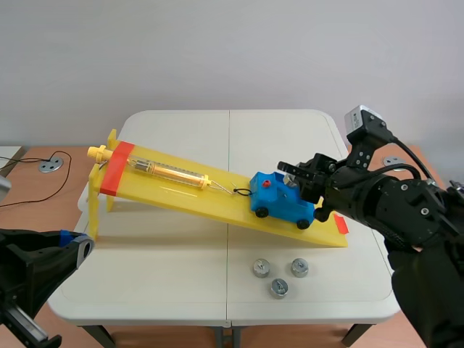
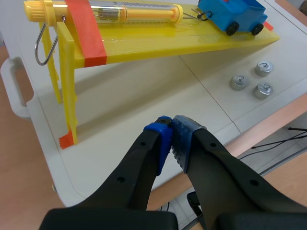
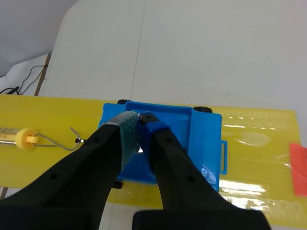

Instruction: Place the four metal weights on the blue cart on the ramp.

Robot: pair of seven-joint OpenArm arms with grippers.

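Right gripper (image 3: 140, 118) pinches a weight (image 3: 139, 150) over the blue cart (image 3: 206, 132) at the ramp's (image 3: 57, 112) low end; spring scale (image 1: 168, 172) hooked to cart; three weights (image 1: 262, 268) near table's (image 1: 167, 275) front edge; left gripper (image 2: 171, 122) closed, empty.

Front overview, two wrist close-ups, shared ramp (image 1: 188, 197)

no words, labels, brands or numbers can be read. the spring scale (image 1: 170, 172) lying on the yellow ramp (image 1: 217, 206) bears fine printed markings, too small to make out.
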